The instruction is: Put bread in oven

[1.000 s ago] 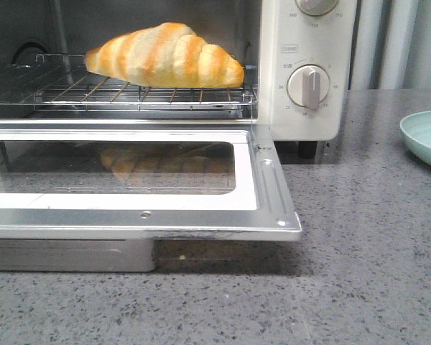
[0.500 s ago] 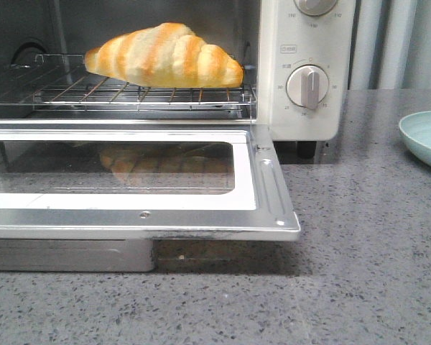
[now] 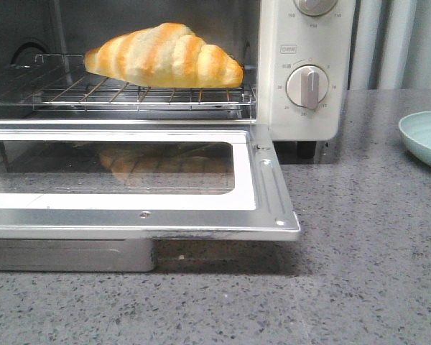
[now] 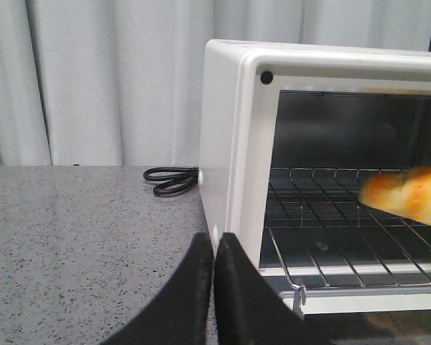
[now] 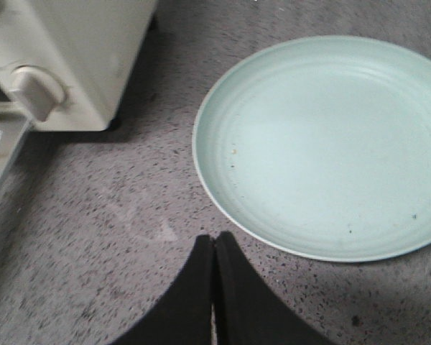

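The bread [image 3: 165,56], a cream roll with golden-orange stripes, lies on the wire rack [image 3: 129,95] inside the off-white oven [image 3: 305,43]. The oven door [image 3: 140,180] is folded down flat and open. One tip of the bread shows in the left wrist view [image 4: 409,195]. My left gripper [image 4: 215,241] is shut and empty, beside the oven's left front corner [image 4: 233,144]. My right gripper [image 5: 215,241] is shut and empty over the counter, just short of the pale green plate [image 5: 330,144]. Neither gripper shows in the front view.
The grey speckled counter [image 3: 359,287] carries the oven and the empty plate [image 3: 425,136] at the right. A black cord [image 4: 171,180] lies coiled left of the oven. The oven's knobs [image 3: 307,86] sit on its right panel. A curtain hangs behind.
Between one second and half a second ago the front view shifted very slightly left; since then nothing has visibly moved. The bread rests in the same spot on the rack.
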`<action>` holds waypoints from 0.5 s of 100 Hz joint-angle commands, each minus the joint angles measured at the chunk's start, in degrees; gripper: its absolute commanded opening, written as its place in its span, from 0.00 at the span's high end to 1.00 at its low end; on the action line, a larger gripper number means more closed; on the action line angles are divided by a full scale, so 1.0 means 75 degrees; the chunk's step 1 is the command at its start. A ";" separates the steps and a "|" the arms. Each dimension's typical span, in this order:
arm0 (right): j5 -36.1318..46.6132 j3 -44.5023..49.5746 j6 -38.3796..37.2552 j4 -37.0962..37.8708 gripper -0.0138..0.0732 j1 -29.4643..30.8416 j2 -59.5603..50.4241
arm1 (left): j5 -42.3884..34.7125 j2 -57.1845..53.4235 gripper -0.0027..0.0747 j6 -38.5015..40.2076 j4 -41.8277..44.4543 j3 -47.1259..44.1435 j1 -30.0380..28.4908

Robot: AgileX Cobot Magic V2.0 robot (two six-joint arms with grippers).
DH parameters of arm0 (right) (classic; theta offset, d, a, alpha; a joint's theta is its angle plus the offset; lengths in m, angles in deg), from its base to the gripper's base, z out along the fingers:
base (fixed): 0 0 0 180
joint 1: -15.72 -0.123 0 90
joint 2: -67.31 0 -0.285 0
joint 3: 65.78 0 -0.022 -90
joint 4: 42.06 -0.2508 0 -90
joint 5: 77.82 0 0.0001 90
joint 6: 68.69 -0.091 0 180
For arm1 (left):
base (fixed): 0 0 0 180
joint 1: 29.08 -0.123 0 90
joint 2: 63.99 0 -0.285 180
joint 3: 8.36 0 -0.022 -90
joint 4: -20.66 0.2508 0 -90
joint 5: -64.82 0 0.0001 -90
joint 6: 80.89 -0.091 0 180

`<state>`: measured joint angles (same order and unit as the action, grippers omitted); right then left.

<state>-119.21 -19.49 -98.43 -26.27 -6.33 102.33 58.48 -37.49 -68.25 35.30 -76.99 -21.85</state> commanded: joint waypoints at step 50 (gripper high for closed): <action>0.6192 0.3145 0.2688 -0.1703 0.93 0.2620 -0.0994 | -0.0582 0.0063 0.99 0.0066 -0.0056 0.0202 -0.0021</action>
<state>-84.93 2.74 -81.42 -38.87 11.89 96.62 58.48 -37.49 -68.25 35.30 -76.99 -21.85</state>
